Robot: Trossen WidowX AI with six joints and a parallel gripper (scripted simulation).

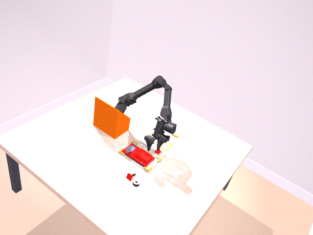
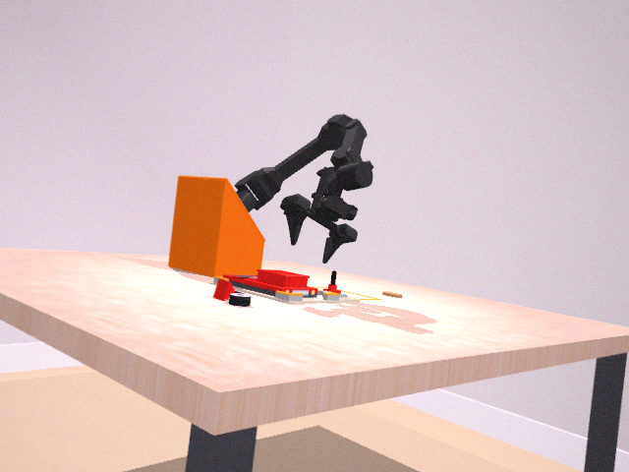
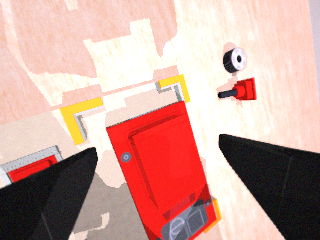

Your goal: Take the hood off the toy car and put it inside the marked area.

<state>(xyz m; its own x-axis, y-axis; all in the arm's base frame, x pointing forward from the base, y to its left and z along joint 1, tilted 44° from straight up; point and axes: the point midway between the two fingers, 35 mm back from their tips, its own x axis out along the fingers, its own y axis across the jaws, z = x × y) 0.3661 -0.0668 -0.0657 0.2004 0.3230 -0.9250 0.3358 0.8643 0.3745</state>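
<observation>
Hovering above the pale wood-grain counter [image 2: 152, 324], the black parallel-jaw gripper [image 2: 311, 238] points down with fingers spread wide, holding nothing and touching nothing. Left to right in the exterior view: tall orange wedge-shaped block [image 2: 210, 231]; small red wedge piece [image 2: 221, 290] beside a black toy wheel [image 2: 239, 299]; flat red toy car [image 2: 274, 283] on its yellow-cornered grey base, hood [image 3: 165, 167] seated on the car; red block with upright black peg [image 2: 332, 285]; yellow-outlined marked area [image 1: 165, 145]; small tan stick [image 2: 391, 294]. Wrist view: car centred between both fingers.
</observation>
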